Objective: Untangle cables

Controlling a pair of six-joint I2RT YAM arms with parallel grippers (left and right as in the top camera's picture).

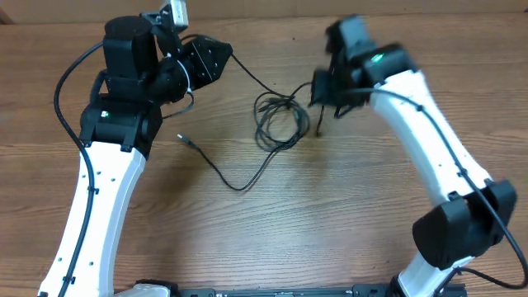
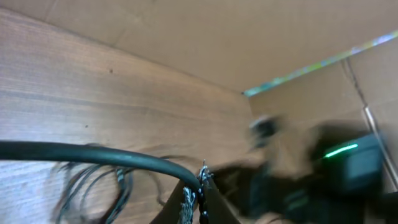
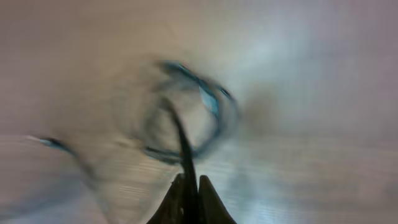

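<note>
Both arms reach inward; left gripper (image 1: 216, 59) and right gripper (image 1: 318, 92) each pinch the cables (image 1: 279, 104), jaws closed.

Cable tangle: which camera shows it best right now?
Overhead. It shows the whole cable tangle sharp on the table, loops and loose ends included. The left wrist view catches only a few blurred loops at its lower left. The right wrist view shows just a motion-smeared ring.

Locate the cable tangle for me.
Overhead view: the cable tangle lies at the centre of the table, nearer the right claw than the left claw.
</note>
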